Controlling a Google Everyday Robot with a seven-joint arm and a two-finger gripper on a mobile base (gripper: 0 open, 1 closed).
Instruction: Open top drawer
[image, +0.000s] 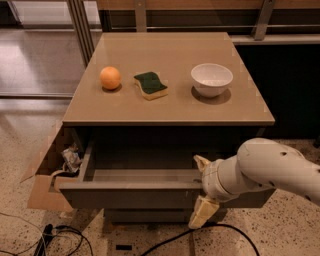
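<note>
The top drawer (135, 194) stands pulled out from under the tan cabinet top; its dark grey front faces me and its shallow grey box interior (142, 175) shows. My gripper (201, 190) is at the right part of the drawer front, open. One pale finger (201, 162) sits above the front's top edge, the other (201, 212) hangs below in front of it. My white arm (270, 167) comes in from the right.
On the cabinet top (170, 107) lie an orange (110, 78), a green and yellow sponge (150, 85) and a white bowl (211, 79). A cardboard box (45, 185) with crumpled stuff stands at the left. Black cables (60, 237) run on the speckled floor.
</note>
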